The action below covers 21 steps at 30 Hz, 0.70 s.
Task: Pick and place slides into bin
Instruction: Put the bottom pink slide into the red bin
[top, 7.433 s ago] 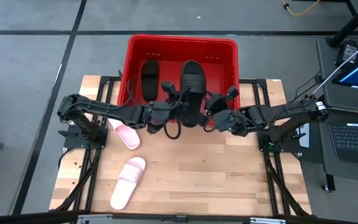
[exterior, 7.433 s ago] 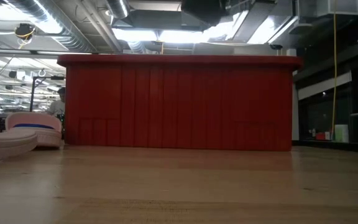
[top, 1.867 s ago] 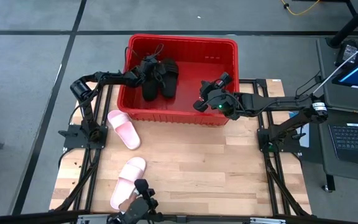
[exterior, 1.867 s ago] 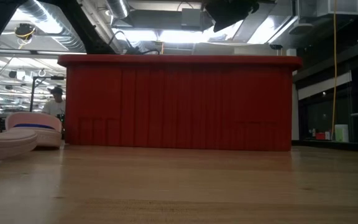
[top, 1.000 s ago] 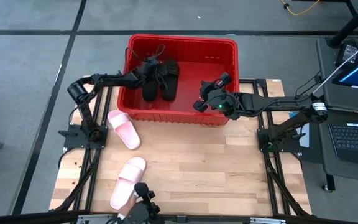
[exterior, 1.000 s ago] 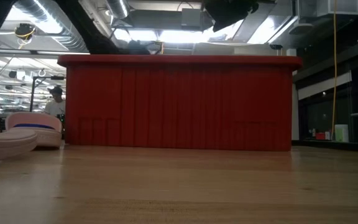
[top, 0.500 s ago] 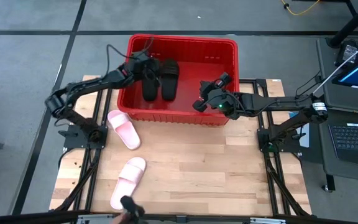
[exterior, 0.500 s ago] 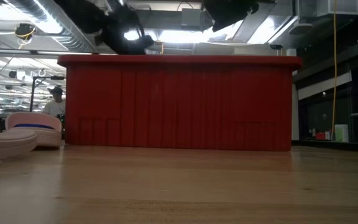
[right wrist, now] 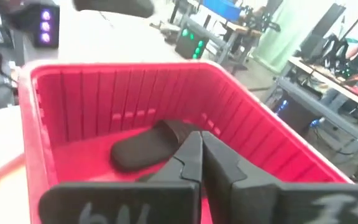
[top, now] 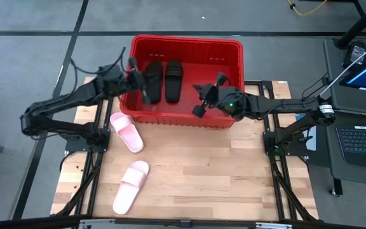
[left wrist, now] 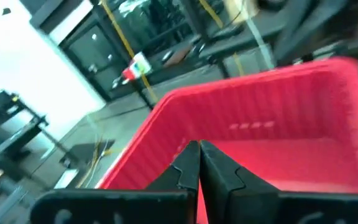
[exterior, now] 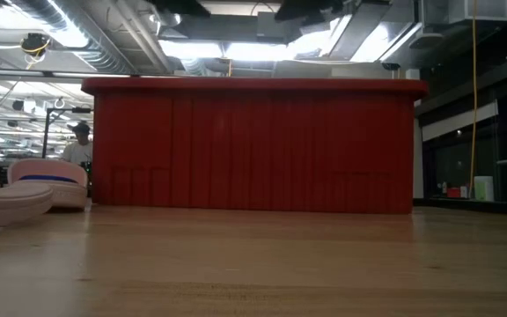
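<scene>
The red bin (top: 186,113) stands at the table's far edge. Two black slides (top: 152,75) (top: 172,77) lie side by side on its floor, soles down. One of them (right wrist: 143,151) shows in the right wrist view. Two pale pink slides (top: 127,132) (top: 131,186) rest on the table's left half, in front of the bin. My left gripper (top: 143,86) hovers shut over the bin's left wall, beside the black slides, holding nothing. My right gripper (top: 200,102) hovers shut over the bin's near right part, also holding nothing.
The bare wooden table top (top: 221,178) stretches in front of the bin and to the right of the pink slides. A desk with a laptop (top: 361,143) stands beyond the table's right edge. In the low view the bin's near wall (exterior: 253,145) fills the middle.
My left gripper has drawn back out of the bin, away from the black slides, moving toward the table's left and far side. It now hangs over the bin's left wall. The black slides stay on the bin floor. My right gripper has turned a little in place.
</scene>
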### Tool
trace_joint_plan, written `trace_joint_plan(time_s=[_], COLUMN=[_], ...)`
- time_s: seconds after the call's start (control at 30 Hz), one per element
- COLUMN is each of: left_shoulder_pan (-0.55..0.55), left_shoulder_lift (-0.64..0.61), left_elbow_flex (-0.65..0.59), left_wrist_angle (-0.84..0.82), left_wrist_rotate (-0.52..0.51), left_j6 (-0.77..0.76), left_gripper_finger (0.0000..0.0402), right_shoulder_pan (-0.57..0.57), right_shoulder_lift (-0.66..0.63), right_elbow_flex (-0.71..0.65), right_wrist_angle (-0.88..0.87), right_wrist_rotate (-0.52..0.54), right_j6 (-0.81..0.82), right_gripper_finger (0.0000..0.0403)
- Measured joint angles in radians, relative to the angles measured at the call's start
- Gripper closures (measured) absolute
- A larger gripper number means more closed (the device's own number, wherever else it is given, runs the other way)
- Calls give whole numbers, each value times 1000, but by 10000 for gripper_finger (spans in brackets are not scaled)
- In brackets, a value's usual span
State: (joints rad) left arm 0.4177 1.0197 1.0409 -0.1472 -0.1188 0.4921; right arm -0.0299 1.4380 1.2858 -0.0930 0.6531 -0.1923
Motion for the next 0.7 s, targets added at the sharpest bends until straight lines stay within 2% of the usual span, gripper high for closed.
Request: trace_joint_plan(time_s=[0.13, 0.23, 0.4, 0.7], left_shoulder_pan=[-91, -161, -308, -602], left_shoulder_lift=[-64, -92, -95, -71], left_elbow_flex=[0, 0, 0, 0], left_wrist_angle=[-90, -186, -271, -277], left_wrist_rotate=[-65, -75, -99, -419], left_j6=[-24, -6, -61, -165], left_gripper_finger=[400, 400, 400, 400], right_shoulder_pan=[1, 21, 83, 204], right_shoulder_lift=[0, 0, 0, 10], right_elbow_flex=[0, 0, 0, 0], right_wrist_angle=[40, 70, 77, 83], right_wrist_rotate=[-78, -133, -141, -141], right_j6=[6, 0, -23, 2], right_gripper_finger=[398, 396, 399, 399])
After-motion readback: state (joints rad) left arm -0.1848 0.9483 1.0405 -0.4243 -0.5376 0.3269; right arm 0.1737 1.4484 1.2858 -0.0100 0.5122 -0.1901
